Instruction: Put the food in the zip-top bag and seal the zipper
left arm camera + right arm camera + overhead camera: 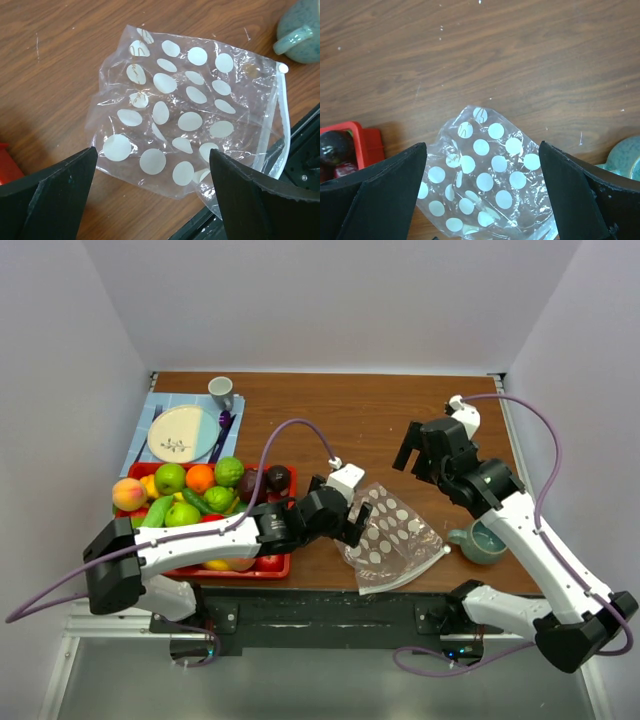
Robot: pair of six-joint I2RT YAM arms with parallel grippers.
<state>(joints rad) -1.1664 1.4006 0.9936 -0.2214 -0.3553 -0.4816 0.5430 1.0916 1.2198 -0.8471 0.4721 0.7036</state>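
The top external camera looks down from above and behind the arm bases and covers the whole desk (400,410). Each wrist camera looks steeply down at close range, one through the left gripper (152,152), the other through the right gripper (482,145). All three views share the zip-top bag (392,537).

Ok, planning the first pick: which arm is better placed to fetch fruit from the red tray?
Probably left. The left gripper hovers open at the clear polka-dot plastic bag, beside the red plastic tray of fruit; the right gripper hangs beyond the bag.
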